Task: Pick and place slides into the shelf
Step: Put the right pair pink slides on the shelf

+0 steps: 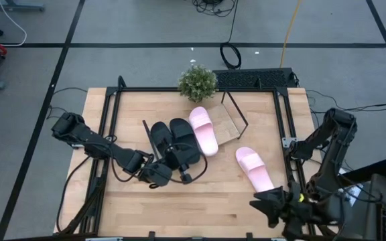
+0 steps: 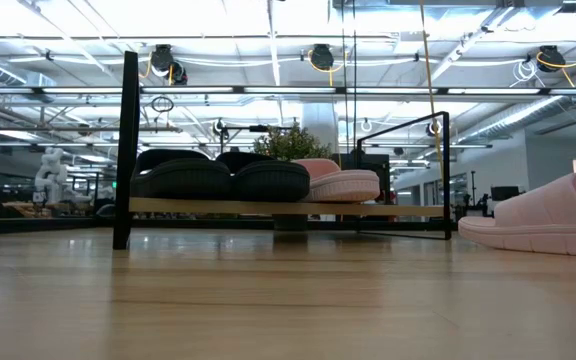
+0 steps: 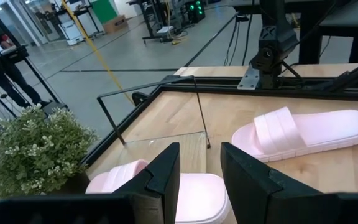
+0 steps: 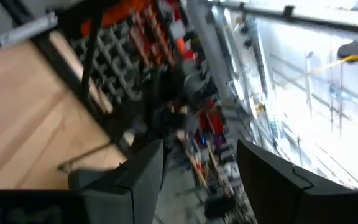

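The shelf [image 1: 228,120] is a slanted wood board with black rod ends; its front edge [image 2: 268,207] faces the low view. Two black slides [image 1: 174,139] [image 2: 223,178] and one pink slide [image 1: 204,130] [image 2: 340,184] lie side by side on it. The other pink slide [image 1: 254,167] [image 2: 548,215] [image 3: 303,134] lies sole-down on the table, right of the shelf. My left gripper [image 1: 186,174] [image 3: 199,162] is open just near of the black slides and points toward the pink slide on the shelf [image 3: 188,193]. My right gripper [image 1: 260,204] [image 4: 197,162] is open at the table's near right corner.
A potted plant [image 1: 198,82] [image 3: 30,149] stands at the table's far edge behind the shelf. Black frame rails [image 1: 283,120] run along the table's left, right and far sides. Bare tabletop [image 1: 206,201] lies near of the shelf.
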You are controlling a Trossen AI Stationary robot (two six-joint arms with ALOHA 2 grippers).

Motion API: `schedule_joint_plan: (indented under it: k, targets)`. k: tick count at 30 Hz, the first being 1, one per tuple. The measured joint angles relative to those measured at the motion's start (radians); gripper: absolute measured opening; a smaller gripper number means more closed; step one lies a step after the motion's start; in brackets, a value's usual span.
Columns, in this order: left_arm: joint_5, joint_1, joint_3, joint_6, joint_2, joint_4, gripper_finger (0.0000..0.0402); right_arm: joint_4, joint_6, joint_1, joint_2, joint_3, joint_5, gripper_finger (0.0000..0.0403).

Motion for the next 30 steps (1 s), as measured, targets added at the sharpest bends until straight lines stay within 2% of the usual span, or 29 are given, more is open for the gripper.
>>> schedule_joint_plan:
  k: [6,8,11,16,20,23,30]
  targets:
    - [0.0,-0.003,0.0,0.005,0.0,-0.001,0.012,0.292,-0.359,0.015,-0.047,0.027,-0.122,0.0196]
    - [0.0,-0.003,0.0,0.011,0.0,-0.002,0.012,0.282,-0.422,0.016,-0.062,0.083,-0.134,0.0196]
    - [0.0,-0.003,0.0,0.034,0.0,-0.007,0.012,0.141,-0.422,0.016,-0.076,0.203,-0.126,0.0196]
    - [0.0,-0.003,0.0,0.065,0.0,-0.007,0.012,-0.234,-0.223,-0.016,-0.077,0.415,-0.094,0.0183]
    - [0.0,-0.003,0.0,0.069,0.0,-0.007,0.012,-0.495,-0.001,-0.074,-0.077,0.514,-0.121,0.0159]
    - [0.0,-0.003,0.0,0.073,0.0,-0.008,0.012,-0.631,0.14,-0.124,-0.077,0.537,-0.172,0.0143]
    - [0.0,-0.003,0.0,0.073,0.0,-0.007,0.012,-1.009,0.488,-0.233,-0.076,0.537,-0.193,0.0138]
